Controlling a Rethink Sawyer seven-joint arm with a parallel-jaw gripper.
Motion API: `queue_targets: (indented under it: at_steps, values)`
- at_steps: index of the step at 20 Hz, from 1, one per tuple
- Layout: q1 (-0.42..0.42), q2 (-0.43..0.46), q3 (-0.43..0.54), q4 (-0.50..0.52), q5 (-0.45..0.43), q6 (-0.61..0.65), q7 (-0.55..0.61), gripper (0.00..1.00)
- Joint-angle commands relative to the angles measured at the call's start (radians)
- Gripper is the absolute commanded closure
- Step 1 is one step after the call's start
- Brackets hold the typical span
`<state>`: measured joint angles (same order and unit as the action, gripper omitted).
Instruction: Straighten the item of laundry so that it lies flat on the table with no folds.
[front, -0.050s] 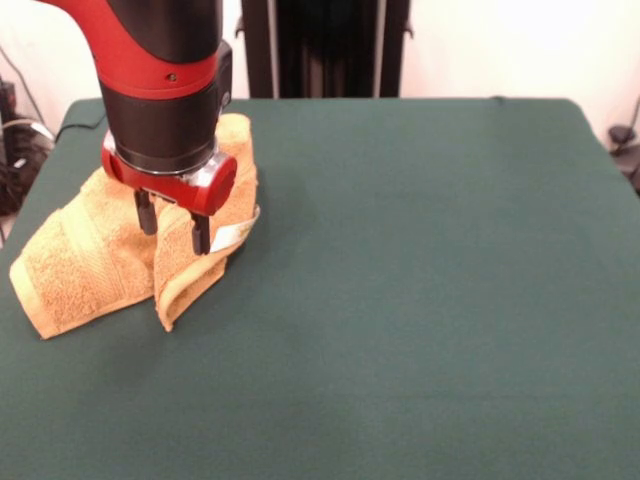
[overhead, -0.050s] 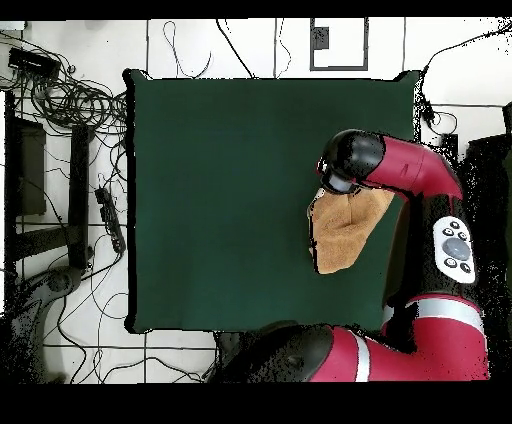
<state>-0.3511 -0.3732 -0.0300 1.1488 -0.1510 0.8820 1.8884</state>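
Towel (front, -0.050s: 90, 255) lies crumpled w/ folds near one side edge of the table (front, -0.050s: 420, 280), toward the far corner in the front view; white label (front, -0.050s: 232, 236) shows at a fold. Gripper (front, -0.050s: 174, 230) is just above it, fingers (front, -0.050s: 201, 233) apart, tips at the cloth; can't tell if touching.

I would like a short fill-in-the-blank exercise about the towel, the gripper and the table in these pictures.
1. The towel is not flat: it lies ____ on the table.
2. The table's cloth is dark ____.
3. The gripper is directly ____ the towel.
4. A small ____ label shows at the towel's edge.

Missing words: folded; green; above; white
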Motion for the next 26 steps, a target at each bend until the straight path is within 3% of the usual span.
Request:
queue_targets:
  at_steps: [1, 26]
  values:
    - [0.036, 0.015, 0.125, 0.05, 0.041, -0.05, 0.05, 0.0]
    - [0.033, -0.054, 0.124, 0.27, 0.036, -0.171, 0.056, 0.0]
